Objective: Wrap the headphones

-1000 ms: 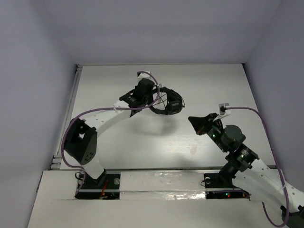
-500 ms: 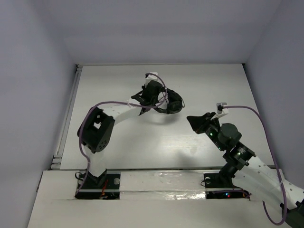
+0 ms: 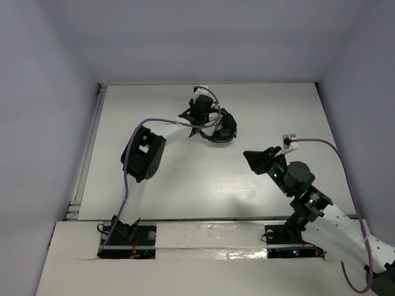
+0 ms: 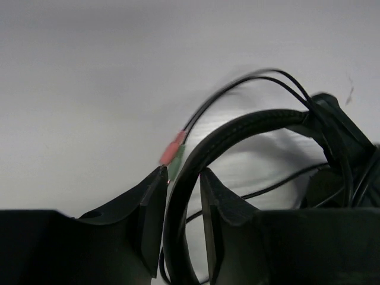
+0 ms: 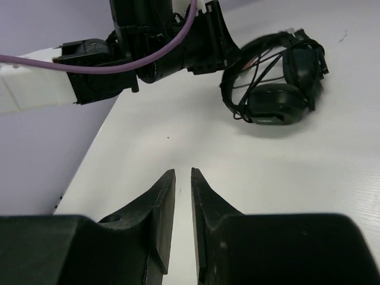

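Note:
The black headphones (image 3: 223, 130) lie on the white table at the back centre, their thin cable (image 4: 237, 83) looped loosely over the headband (image 4: 249, 122) and ear cups. A red and green plug (image 4: 173, 151) lies just beyond the fingertips. My left gripper (image 3: 202, 115) reaches the headphones from the left. In the left wrist view its jaws (image 4: 183, 171) stand slightly apart with the headband running between them, and slim gaps show beside it. My right gripper (image 3: 252, 159) hovers well away at the right front. Its jaws (image 5: 182, 171) are parted narrowly with nothing between them. An ear cup (image 5: 274, 104) faces it.
The purple robot cable (image 3: 154, 122) arches over the stretched left arm (image 3: 143, 157). A raised rail (image 3: 92, 142) runs along the table's left edge, and grey walls close in the back and sides. Bare white tabletop (image 3: 203, 179) lies between the two arms.
The left arm has stretched further toward the back and nudged the headphones slightly away. Its jaws have loosened round the headband. The right gripper's jaws have parted a little; that arm has barely moved.

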### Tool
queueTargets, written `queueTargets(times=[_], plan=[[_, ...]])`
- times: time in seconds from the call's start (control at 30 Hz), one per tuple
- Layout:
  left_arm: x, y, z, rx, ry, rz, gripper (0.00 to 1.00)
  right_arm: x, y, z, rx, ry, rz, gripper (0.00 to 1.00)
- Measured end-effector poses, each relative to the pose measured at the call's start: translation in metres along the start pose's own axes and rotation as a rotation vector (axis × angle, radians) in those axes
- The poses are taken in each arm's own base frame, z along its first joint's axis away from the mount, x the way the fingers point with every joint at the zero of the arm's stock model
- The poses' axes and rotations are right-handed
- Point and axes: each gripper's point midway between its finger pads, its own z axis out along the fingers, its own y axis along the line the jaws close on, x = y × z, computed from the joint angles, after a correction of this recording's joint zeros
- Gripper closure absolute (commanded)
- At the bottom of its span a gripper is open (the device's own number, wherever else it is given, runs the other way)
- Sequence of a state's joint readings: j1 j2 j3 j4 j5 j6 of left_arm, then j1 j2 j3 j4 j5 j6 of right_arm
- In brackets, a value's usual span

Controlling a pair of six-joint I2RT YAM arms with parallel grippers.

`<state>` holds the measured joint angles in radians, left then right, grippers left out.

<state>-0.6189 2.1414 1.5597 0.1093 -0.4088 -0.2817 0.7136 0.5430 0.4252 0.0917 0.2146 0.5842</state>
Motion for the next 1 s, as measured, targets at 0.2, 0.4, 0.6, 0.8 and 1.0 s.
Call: queueTargets(times=[0.2, 0.4, 0.6, 0.8, 1.0], plan=[[0.003, 0.022, 0.025, -0.019, 0.005, 0.005, 0.54, -0.001, 0.001, 0.0, -0.004, -0.005, 0.001, 0.77], [0.004, 0.034, 0.035, -0.024, 0.006, 0.003, 0.28, -0.001, 0.001, 0.0, -0.004, -0.006, 0.001, 0.77], [0.021, 0.057, -0.003, -0.049, 0.02, -0.021, 0.04, -0.001, 0.0, 0.0, 0.0, -0.007, 0.001, 0.83], [-0.033, 0.084, -0.092, -0.045, -0.13, -0.144, 0.01, -0.002, 0.0, 0.0, 0.001, -0.01, 0.005, 1.0], [-0.131, 0.102, -0.198, 0.039, -0.417, -0.354, 0.01, -0.01, 0.004, -0.003, -0.006, -0.022, 0.008, 1.0]])
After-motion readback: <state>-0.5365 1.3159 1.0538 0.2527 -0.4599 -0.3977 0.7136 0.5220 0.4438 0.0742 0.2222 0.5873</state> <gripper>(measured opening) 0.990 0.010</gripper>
